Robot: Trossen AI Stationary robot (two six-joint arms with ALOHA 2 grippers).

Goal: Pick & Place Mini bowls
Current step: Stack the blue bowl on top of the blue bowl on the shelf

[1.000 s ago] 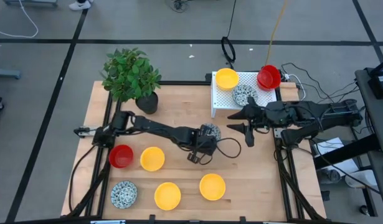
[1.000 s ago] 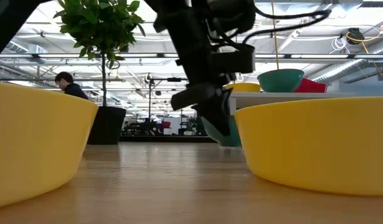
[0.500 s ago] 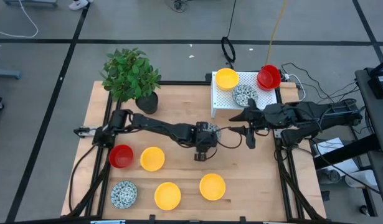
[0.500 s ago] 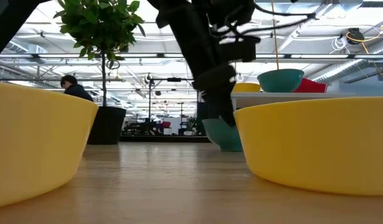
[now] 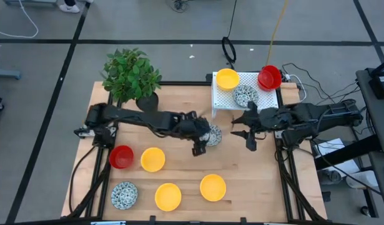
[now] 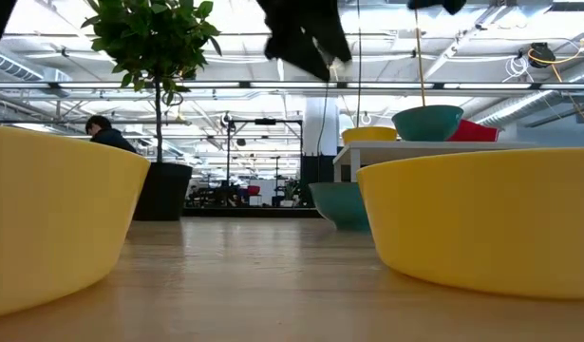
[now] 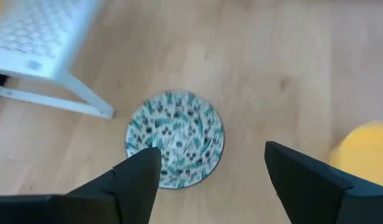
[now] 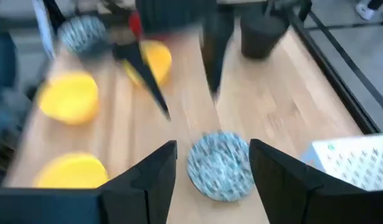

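Observation:
A speckled mini bowl (image 5: 212, 134) rests on its base on the wooden table, near the white rack's front leg; it also shows in the left wrist view (image 7: 174, 138) and the right wrist view (image 8: 219, 165). My left gripper (image 5: 198, 145) hangs open above and just left of it, touching nothing (image 7: 210, 180). My right gripper (image 5: 245, 134) is open to the bowl's right, pointing toward it (image 8: 213, 180). On the rack (image 5: 261, 95) sit a yellow bowl (image 5: 227, 79), a speckled bowl (image 5: 245, 95) and a red bowl (image 5: 269, 77).
Several more bowls stand at the near left: red (image 5: 121, 156), yellow (image 5: 153, 159), speckled (image 5: 124, 195), yellow (image 5: 168, 196), yellow (image 5: 213, 187). A potted plant (image 5: 132, 76) is at the far left corner. One of these yellow bowls lies between the speckled bowl and the near edge.
My left gripper has opened and let go of the speckled bowl, then risen well clear of the table. The bowl stays where it was set, upright on the wood beside the rack.

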